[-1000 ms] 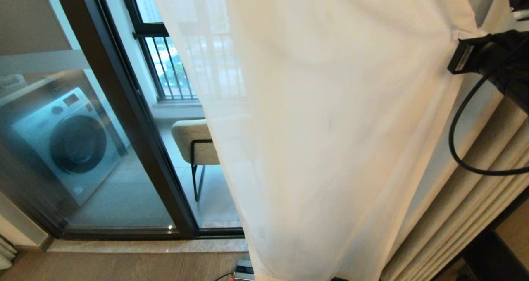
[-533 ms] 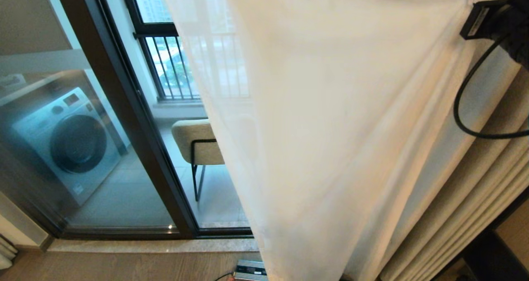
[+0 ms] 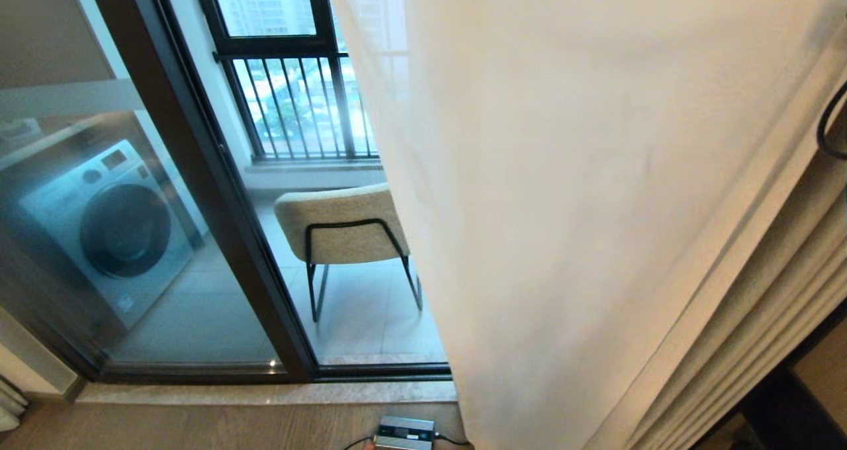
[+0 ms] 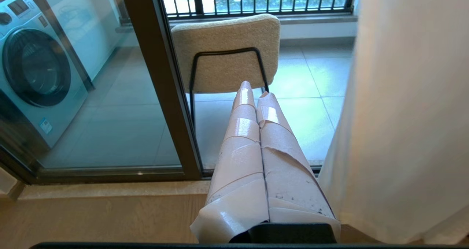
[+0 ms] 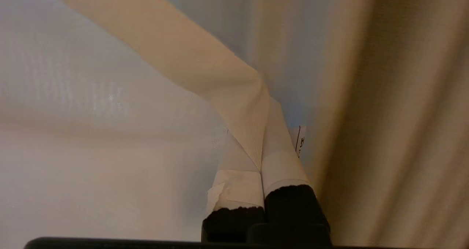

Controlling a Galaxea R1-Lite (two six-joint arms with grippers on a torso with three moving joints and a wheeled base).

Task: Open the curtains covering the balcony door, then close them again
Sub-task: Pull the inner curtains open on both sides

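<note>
where the right fingers [image 5: 262,157] clench the sheer curtain [image 3: 562,172], left fingers [image 4: 256,99] clenched, empty, parked low

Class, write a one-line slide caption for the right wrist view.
Right gripper shut on the hemmed edge of the sheer curtain, with pleated beige drapes alongside.

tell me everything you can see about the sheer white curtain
The sheer white curtain is thin, see-through fabric hanging to the floor. It is pulled taut on a slant toward the thick cream drapes at the right, leaving the balcony door glass uncovered at left. The window bars show faintly through its left edge. In the right wrist view a hemmed edge strip runs between the shut fingers of the right gripper, which pinches it. The left gripper, shut, hangs clear of it.
</note>
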